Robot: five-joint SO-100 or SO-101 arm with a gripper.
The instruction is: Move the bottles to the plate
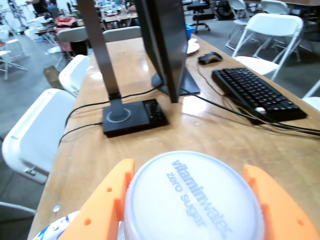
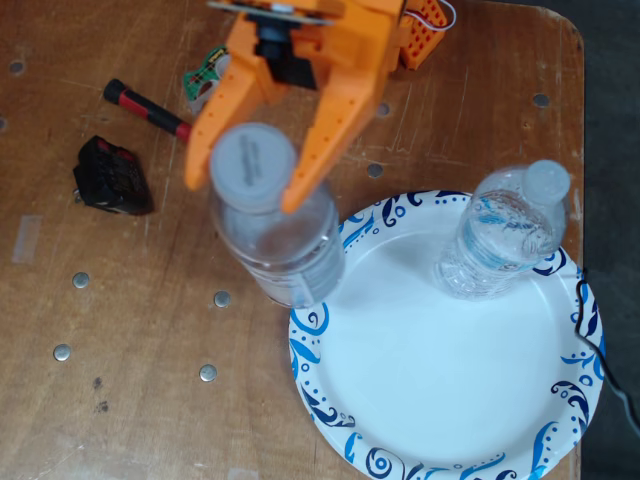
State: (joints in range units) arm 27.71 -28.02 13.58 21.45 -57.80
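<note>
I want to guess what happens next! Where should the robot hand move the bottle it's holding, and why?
Probably a little sideways toward the bare middle of the plate, then down. In the fixed view the gripper grips the held bottle by its cap, and it hangs over the plate's left rim, partly off. The other bottle already stands on the plate.

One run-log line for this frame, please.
end effector: shut on clear capped bottle, beside plate edge | second clear bottle: upright on blue-swirled white paper plate | task: unfinished
</note>
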